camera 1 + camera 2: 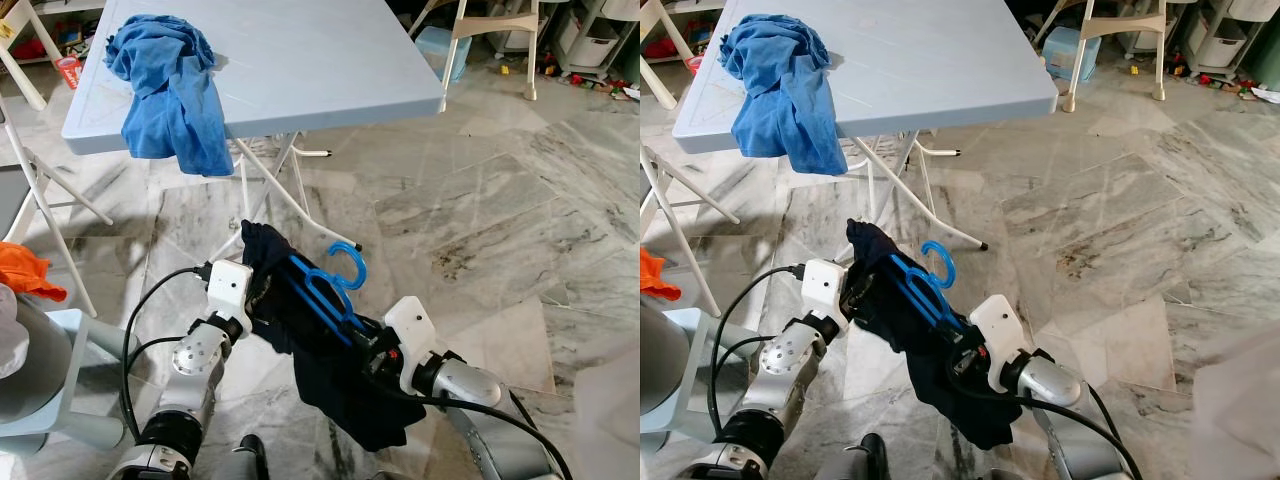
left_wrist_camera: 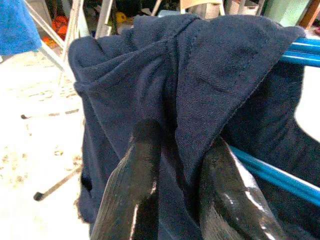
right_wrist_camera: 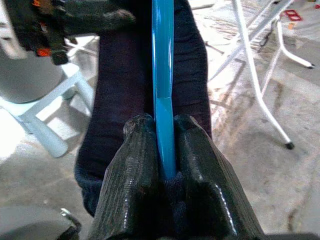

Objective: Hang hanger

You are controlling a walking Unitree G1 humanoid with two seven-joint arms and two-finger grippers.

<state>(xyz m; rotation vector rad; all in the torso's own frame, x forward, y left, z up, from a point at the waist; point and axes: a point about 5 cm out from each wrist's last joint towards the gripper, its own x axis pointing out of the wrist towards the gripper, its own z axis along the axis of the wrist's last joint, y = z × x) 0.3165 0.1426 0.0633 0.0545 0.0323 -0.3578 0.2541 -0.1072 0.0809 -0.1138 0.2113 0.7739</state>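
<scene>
Right wrist view: right gripper (image 3: 165,150) jaws pinching blue hanger (image 3: 163,75); left gripper (image 2: 175,175) jaws pinching navy garment (image 2: 200,75). Garment half-dressed; next, seat shoulder, find rail.

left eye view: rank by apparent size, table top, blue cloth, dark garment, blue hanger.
1. table top
2. dark garment; it sits nearer the camera
3. blue cloth
4. blue hanger, mostly in plain view

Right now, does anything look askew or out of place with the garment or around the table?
Yes. The dark garment sits bunched and lopsided on the blue hanger, pinched by the left hand while the right hand grips the hanger. A blue cloth droops over the table edge.
</scene>
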